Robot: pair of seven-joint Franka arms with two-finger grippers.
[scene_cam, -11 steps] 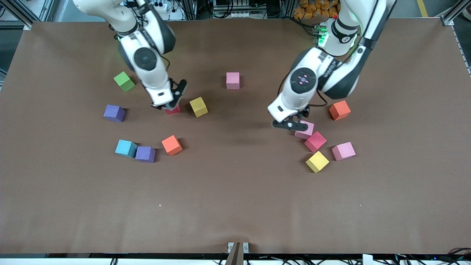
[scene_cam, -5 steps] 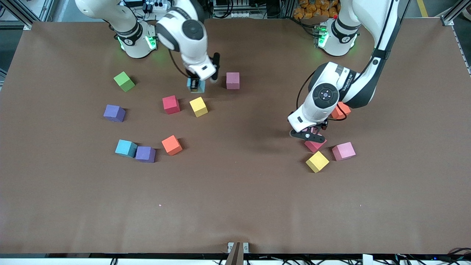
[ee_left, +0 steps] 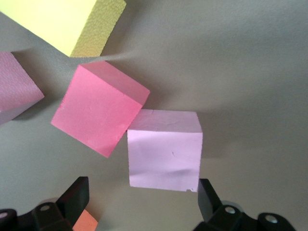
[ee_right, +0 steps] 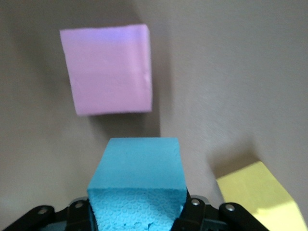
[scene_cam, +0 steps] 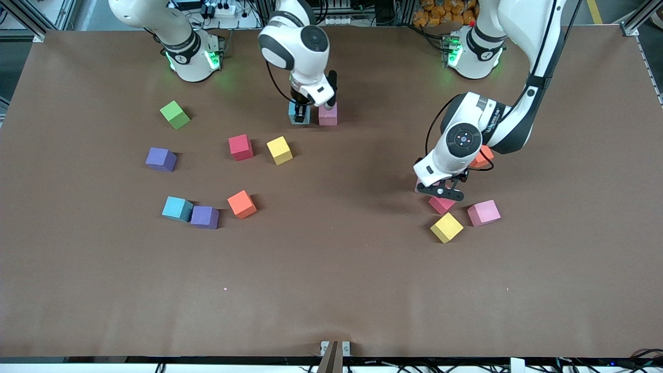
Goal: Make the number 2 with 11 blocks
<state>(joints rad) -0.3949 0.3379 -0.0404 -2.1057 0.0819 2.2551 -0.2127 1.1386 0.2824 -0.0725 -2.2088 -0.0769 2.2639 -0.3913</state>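
Observation:
My right gripper (scene_cam: pixel 300 110) is shut on a blue cube (ee_right: pixel 137 185) and holds it low beside a pink cube (scene_cam: pixel 327 114), with a small gap between them in the right wrist view (ee_right: pixel 108 70). My left gripper (scene_cam: pixel 440 192) is open over a pale pink cube (ee_left: pixel 165 149) that touches a red cube (scene_cam: pixel 442 204). That pale pink cube lies just ahead of the fingertips and is mostly hidden in the front view. A yellow cube (scene_cam: pixel 446 227), a pink cube (scene_cam: pixel 484 212) and a half-hidden orange cube (scene_cam: pixel 483 155) lie around them. No digit shape shows.
Toward the right arm's end lie a red cube (scene_cam: pixel 241 147), a yellow cube (scene_cam: pixel 279 150), an orange cube (scene_cam: pixel 242 204), a second blue cube (scene_cam: pixel 177 208), two purple cubes (scene_cam: pixel 204 217) (scene_cam: pixel 160 159) and a green cube (scene_cam: pixel 175 114).
My right gripper has moved from the red cube to beside the pink cube, carrying the blue cube. My left gripper has shifted a little nearer the camera over the pale pink and red cubes.

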